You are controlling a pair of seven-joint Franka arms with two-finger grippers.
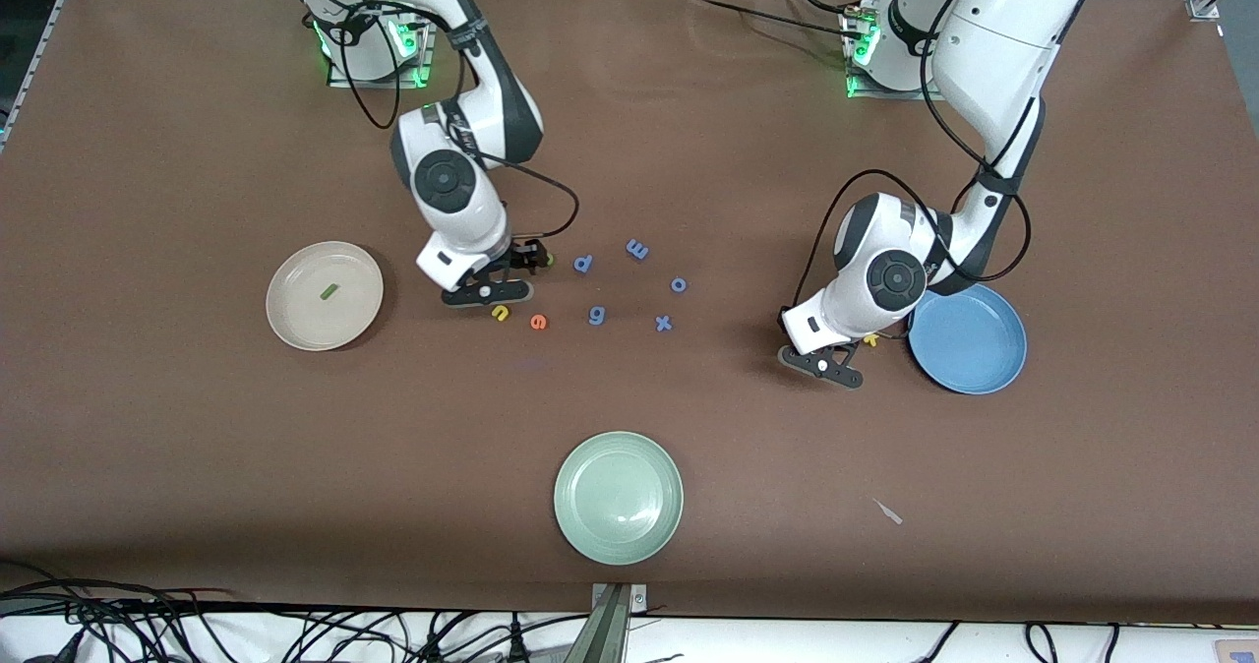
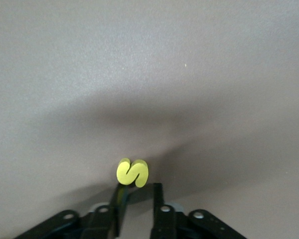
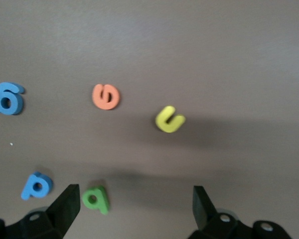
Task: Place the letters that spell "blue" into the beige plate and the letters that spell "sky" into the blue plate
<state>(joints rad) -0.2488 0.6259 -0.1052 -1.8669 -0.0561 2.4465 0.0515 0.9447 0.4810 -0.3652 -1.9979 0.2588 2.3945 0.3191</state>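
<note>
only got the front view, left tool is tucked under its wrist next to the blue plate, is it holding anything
observer: No. The left wrist view shows the left tool's jaws parted, with a yellow "s" lying unheld on the table at their tips.
operator: ok and the right tool, open or shut
observer: Open wide; the right wrist view shows the right tool low over the letter cluster.
operator: cant find the green b from here
observer: The green "b" lies flat on the table between the right tool's open jaws, close beside one of them.
</note>
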